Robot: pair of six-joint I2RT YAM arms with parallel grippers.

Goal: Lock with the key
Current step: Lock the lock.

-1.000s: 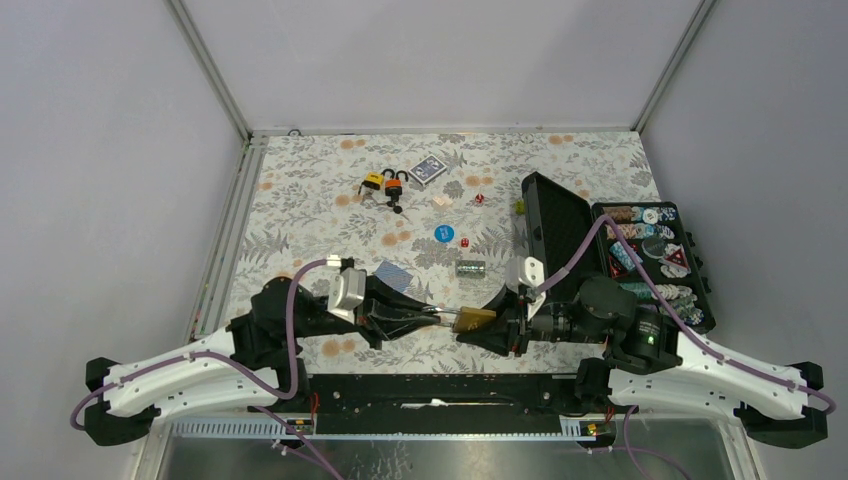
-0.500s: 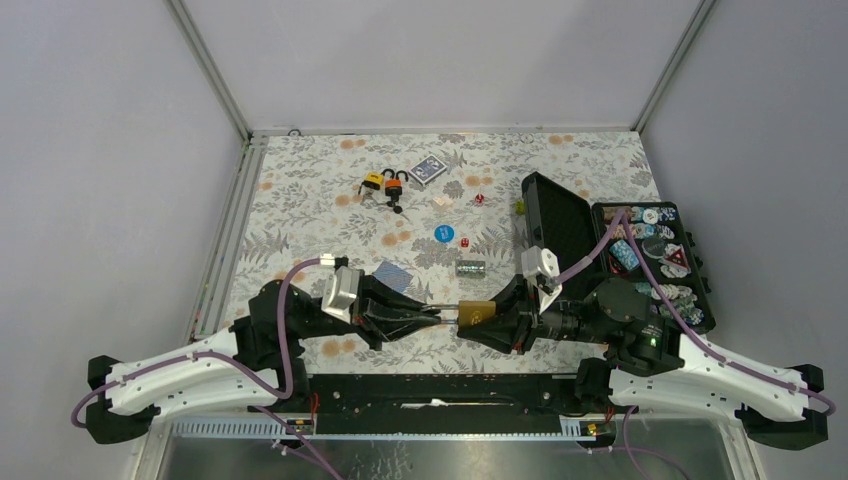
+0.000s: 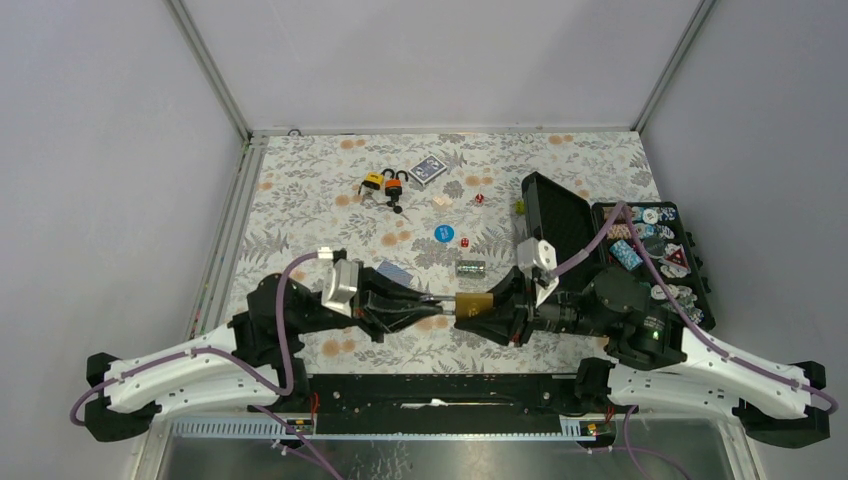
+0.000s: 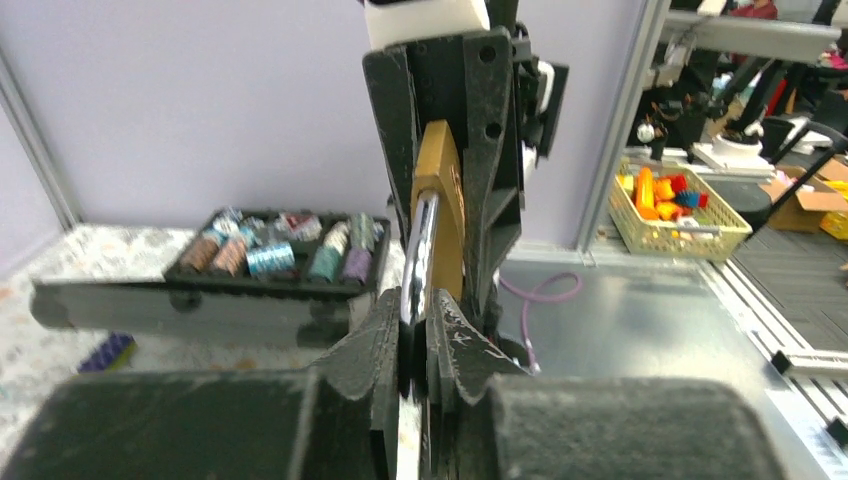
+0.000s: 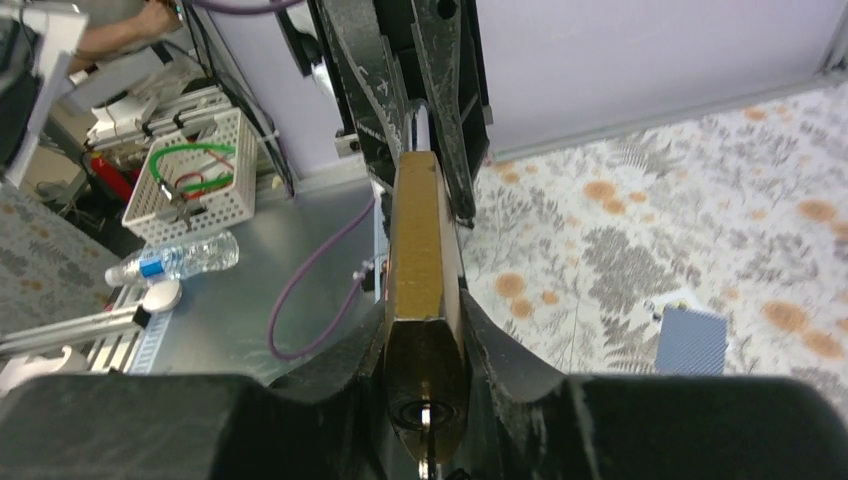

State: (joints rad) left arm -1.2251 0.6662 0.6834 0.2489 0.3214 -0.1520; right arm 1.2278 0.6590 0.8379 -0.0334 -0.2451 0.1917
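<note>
A brass padlock (image 3: pixel 473 303) hangs above the near middle of the table, between my two grippers. My right gripper (image 3: pixel 487 312) is shut on its body, which fills the space between the fingers in the right wrist view (image 5: pixel 421 250). The key (image 5: pixel 427 425) sits in the keyhole on the end facing that camera. My left gripper (image 3: pixel 441 305) comes in from the left and is shut on the silver shackle (image 4: pixel 420 250), seen in the left wrist view running from its fingers (image 4: pixel 413 310) up to the brass body (image 4: pixel 440 185).
At the back lie a yellow and an orange padlock with keys (image 3: pixel 385 183) and a card deck (image 3: pixel 428 169). A blue chip (image 3: pixel 444 233), red dice (image 3: pixel 464 240), a small block (image 3: pixel 471 267) and a blue card (image 3: pixel 394 273) lie mid-table. An open poker chip case (image 3: pixel 650 260) stands at the right.
Both grippers have moved a little away from the near edge with the padlock between them. The right wrist has turned and the padlock now lies level.
</note>
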